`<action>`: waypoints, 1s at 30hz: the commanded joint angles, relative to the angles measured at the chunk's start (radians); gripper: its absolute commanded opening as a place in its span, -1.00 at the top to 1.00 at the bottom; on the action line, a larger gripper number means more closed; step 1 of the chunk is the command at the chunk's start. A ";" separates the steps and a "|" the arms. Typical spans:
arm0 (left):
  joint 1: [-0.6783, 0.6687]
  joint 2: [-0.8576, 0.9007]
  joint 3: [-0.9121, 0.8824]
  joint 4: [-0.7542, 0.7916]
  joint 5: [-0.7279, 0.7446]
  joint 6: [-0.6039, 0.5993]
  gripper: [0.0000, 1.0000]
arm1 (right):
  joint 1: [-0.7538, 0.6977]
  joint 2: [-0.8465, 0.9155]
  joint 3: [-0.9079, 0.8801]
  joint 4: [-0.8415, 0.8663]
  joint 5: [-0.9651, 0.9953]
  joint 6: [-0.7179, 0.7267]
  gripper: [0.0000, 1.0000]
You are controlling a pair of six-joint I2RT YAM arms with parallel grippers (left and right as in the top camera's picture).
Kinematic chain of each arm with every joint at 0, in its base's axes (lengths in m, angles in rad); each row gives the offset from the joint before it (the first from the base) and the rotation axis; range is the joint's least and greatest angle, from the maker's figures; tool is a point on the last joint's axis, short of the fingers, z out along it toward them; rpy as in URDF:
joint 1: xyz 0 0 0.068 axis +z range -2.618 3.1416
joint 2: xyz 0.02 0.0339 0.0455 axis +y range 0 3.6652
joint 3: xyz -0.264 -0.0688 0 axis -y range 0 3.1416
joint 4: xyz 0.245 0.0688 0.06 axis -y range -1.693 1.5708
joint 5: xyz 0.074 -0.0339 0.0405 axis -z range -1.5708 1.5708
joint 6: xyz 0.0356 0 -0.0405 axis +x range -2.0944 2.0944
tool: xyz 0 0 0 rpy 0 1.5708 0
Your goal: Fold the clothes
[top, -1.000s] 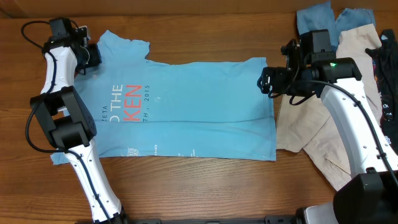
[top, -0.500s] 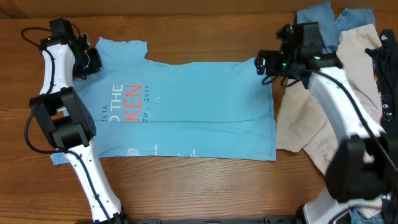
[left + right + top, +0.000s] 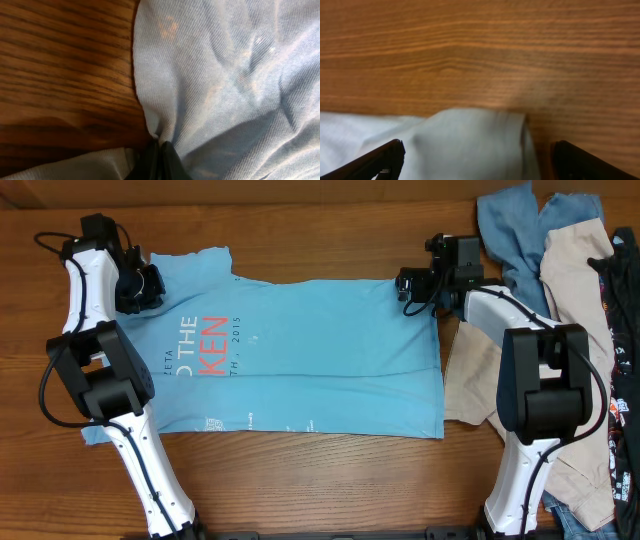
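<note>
Cloth bunched and clenched between the shut jaws of the left gripper point(image 3: 159, 161): an edge of the sky-blue T-shirt point(image 3: 320, 350), gathered into creases fanning away from the tips. Bare wood of the table point(image 3: 60, 75) just beside that pinch. From overhead, pinch at one sleeve end of the shirt, red and white lettering point(image 3: 205, 350) near it, the rest spread flat and stretching well away. Right gripper point(image 3: 477, 160) released, jaws spread wide, a corner of the shirt's far end lying loose between the two fingers point(image 3: 382, 160). Plain wood just past that corner. Behind the right gripper, more loose clothes on the table: beige garment point(image 3: 480, 380) nearest, touching the shirt's edge; dusty blue garment point(image 3: 505, 225) beside it; black garment point(image 3: 625, 280) farthest off.
</note>
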 commanded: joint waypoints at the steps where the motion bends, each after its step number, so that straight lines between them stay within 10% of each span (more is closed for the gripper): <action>1: 0.006 0.032 0.011 -0.010 -0.003 -0.011 0.92 | -0.014 0.021 0.006 0.030 0.008 -0.005 -0.96; 23: 0.006 0.032 0.011 -0.012 -0.004 -0.010 0.91 | -0.015 0.053 0.008 0.149 -0.002 0.049 0.09; 30: 0.007 0.032 0.011 -0.013 -0.004 -0.010 0.90 | -0.016 0.053 0.008 0.149 -0.002 0.049 0.71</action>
